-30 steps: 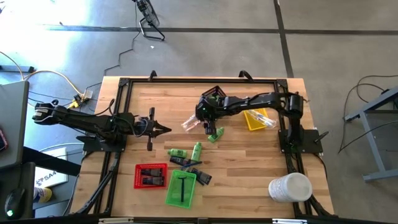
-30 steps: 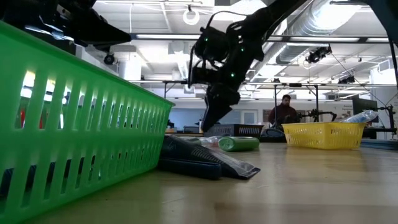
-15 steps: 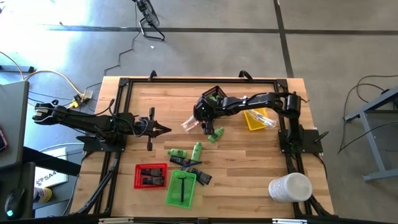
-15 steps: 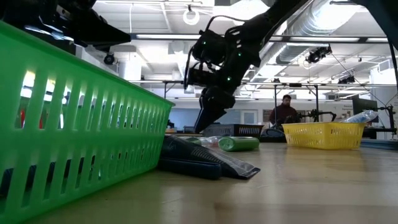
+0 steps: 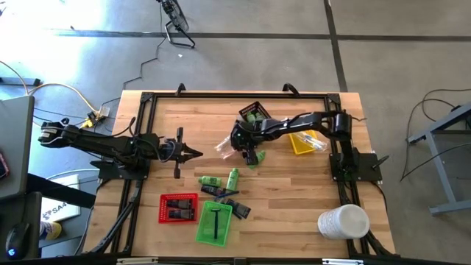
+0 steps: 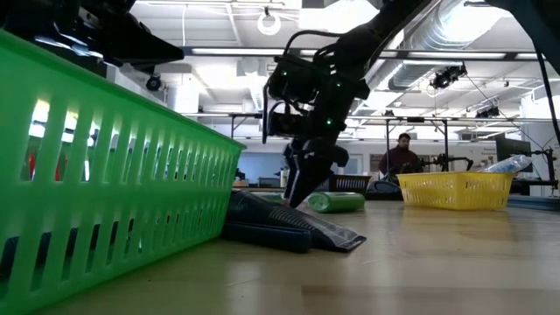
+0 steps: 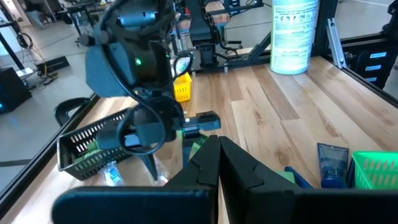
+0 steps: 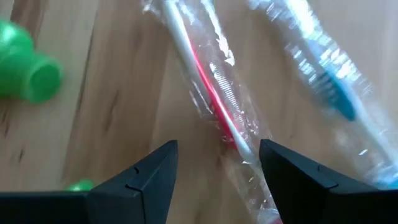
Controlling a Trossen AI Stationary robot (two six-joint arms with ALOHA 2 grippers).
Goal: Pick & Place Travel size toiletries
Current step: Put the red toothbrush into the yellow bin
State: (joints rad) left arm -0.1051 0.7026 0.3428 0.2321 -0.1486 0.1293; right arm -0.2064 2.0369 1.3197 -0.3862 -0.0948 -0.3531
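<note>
The left hand (image 5: 193, 153) is clenched on nothing and hovers over the left part of the counter (image 5: 191, 118), well apart from the toiletries. Towards the front edge sit a red tray (image 5: 178, 207) and a green tray (image 5: 215, 223), with green bottles (image 5: 232, 177) and dark packets (image 5: 224, 199) lying loose on the wood just behind them. Farther right, the right hand (image 5: 244, 149) hangs low with its fingers (image 8: 143, 177) spread apart and nothing between them, just over two clear-wrapped toothbrushes (image 8: 214, 99) lying side by side, a black basket (image 5: 252, 113) and a yellow tray (image 5: 302, 142) beyond.
</note>
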